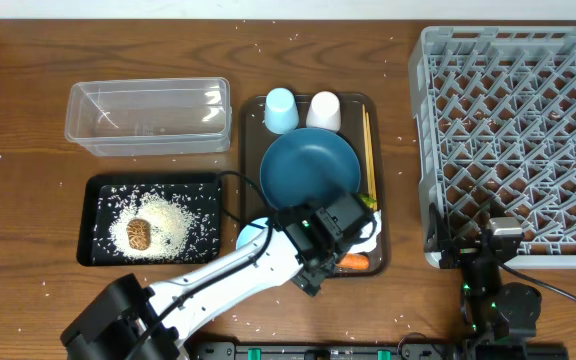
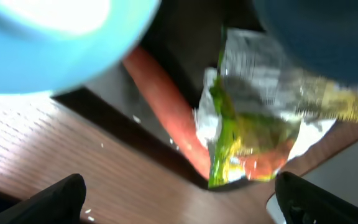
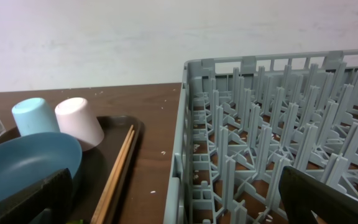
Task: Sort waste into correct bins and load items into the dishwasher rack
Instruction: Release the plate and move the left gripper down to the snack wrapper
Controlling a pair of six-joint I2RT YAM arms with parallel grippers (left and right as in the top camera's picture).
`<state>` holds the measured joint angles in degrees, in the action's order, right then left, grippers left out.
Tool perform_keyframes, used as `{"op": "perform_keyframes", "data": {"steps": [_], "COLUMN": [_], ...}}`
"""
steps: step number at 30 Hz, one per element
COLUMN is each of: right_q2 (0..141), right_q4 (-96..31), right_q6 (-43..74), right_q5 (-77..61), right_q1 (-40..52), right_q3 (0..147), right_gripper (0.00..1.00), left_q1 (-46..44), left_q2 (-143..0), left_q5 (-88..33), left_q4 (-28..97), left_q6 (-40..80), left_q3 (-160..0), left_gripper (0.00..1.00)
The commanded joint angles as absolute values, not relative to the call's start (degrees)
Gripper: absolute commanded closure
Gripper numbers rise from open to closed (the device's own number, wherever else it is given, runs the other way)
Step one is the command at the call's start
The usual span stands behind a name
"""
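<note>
- Left gripper (image 2: 179, 198): jaws spread wide and holding nothing, poised over the near right corner of the brown serving tray (image 1: 252, 150).
- Wrapper (image 2: 253, 118): crumpled on that tray corner, just ahead of the left gripper, covering one end of the carrot (image 2: 166, 99).
- Dark-blue plate (image 1: 310, 170) and light-blue bowl (image 2: 48, 37): on the tray, to the left of the wrapper.
- Black tray (image 1: 93, 200): holds rice (image 1: 168, 215) and the brown lump (image 1: 139, 233).
- Right gripper (image 3: 176, 199): jaws apart, empty, at the near edge of the rack (image 1: 518, 120).

Table (image 1: 28, 90) wood, visible grain, slight sheen. Rack (image 1: 423, 130) grey matt plastic. Tub (image 1: 148, 146) clear glossy plastic. Wrapper (image 2: 253, 118) crinkled, shiny film.
</note>
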<state>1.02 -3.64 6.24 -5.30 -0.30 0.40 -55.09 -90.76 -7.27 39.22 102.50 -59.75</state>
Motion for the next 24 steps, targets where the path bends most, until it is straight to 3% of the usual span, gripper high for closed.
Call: {"op": "perform_keyframes", "data": {"steps": [1, 14, 18, 24], "right_q2": [0.9, 0.9, 0.9, 0.9], "right_q4": [-3.9, -3.9, -3.9, -3.9], "right_q6": [5.5, 5.5, 5.5, 5.5], "right_q5": [-4.9, -4.9, -4.9, -4.9], "right_q1": [-0.6, -0.6, -0.6, -0.6], "right_q3": [0.3, 0.3, 0.3, 0.3], "right_gripper": [0.01, 0.01, 0.01, 0.01], "left_q1": [-55.0, -55.0, -55.1, -56.2], "left_q2": [-91.4, -92.4, -92.4, -92.4], "left_q5": [-5.9, -7.9, -9.1, -9.4], "left_q4": [39.4, 34.1, 33.8, 33.5], "left_q6": [104.2, 106.8, 106.8, 106.8], "left_q3": [-59.2, -54.8, -54.3, -54.3], "left_gripper": [0.02, 0.01, 0.11, 0.11]}}
